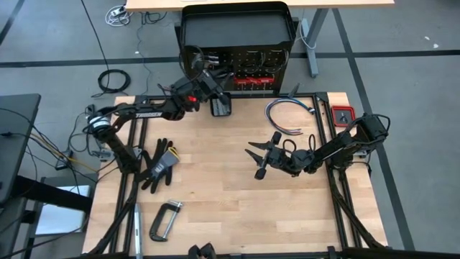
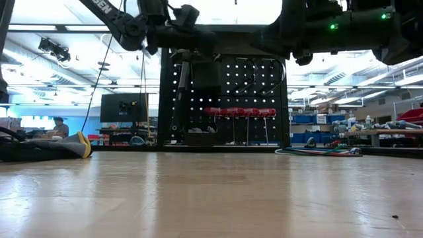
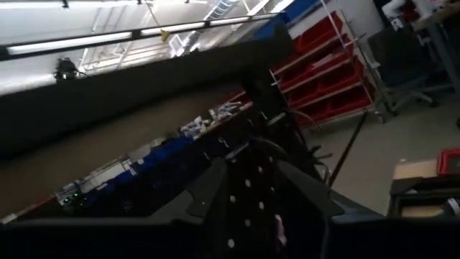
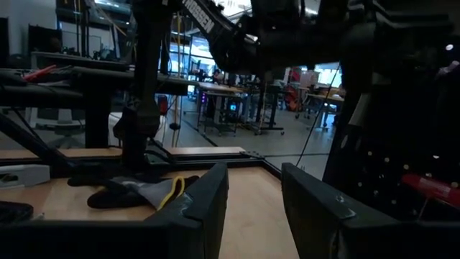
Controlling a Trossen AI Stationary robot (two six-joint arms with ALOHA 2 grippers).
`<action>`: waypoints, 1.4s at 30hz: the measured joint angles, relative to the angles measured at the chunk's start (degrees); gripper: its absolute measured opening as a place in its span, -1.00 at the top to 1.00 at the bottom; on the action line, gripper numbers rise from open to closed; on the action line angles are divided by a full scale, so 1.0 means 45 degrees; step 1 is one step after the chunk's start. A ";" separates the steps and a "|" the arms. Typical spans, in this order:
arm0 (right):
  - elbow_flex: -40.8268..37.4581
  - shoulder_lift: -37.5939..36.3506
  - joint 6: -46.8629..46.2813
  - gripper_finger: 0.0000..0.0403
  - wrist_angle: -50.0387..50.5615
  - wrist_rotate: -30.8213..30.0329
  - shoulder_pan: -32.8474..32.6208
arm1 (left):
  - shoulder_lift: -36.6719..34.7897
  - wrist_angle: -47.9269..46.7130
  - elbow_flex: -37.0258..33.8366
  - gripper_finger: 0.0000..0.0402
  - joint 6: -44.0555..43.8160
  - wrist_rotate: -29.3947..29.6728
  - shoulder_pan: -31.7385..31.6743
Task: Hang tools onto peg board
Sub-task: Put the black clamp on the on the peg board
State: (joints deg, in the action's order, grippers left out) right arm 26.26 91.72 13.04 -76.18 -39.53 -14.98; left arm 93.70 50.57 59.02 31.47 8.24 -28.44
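High view: left gripper (image 1: 203, 70) at peg board (image 1: 248, 66)

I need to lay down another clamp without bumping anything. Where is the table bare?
The widest bare wood lies in the middle, between the glove and the right tool, running down past the clamp to the near edge. The near right corner is bare too. It is crowded along the peg board, where the left tool works, and by the cables.
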 joint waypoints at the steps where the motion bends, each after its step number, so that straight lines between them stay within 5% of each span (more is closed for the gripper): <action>1: 0.0000 0.0000 0.0000 0.30 0.0000 0.0000 0.0000 | -0.0137 -0.0073 0.0000 0.38 -0.0001 0.0039 0.0051; 6: 0.0000 0.0000 0.0015 0.30 -0.0010 0.0000 0.0018 | -0.1586 -0.2032 0.0000 0.34 -0.0007 -0.0063 0.0866; 17: 0.0000 0.0000 0.0044 0.30 -0.0010 0.0005 0.0345 | -0.6135 -1.1375 0.0005 0.34 -0.1803 -0.1425 0.5365; 25: 0.0000 0.0000 0.0194 0.30 -0.0009 0.0041 0.0457 | -0.7216 -1.7924 -0.0563 0.35 -0.9461 -0.1364 0.8343; 35: 0.0000 0.0000 -0.1148 0.16 0.1687 0.0131 -0.0704 | -0.6160 -1.8881 -0.3528 0.35 -1.8694 -0.2047 1.1537; 42: 0.0859 0.0015 -0.3920 -0.08 0.4899 0.0560 -0.1917 | -0.4540 -1.8598 -0.2939 0.35 -2.3428 -0.2218 1.4386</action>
State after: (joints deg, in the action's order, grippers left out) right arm 30.13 91.79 -4.60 -54.14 -37.01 -23.61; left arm 73.27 -33.12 45.80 -73.95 -1.74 36.30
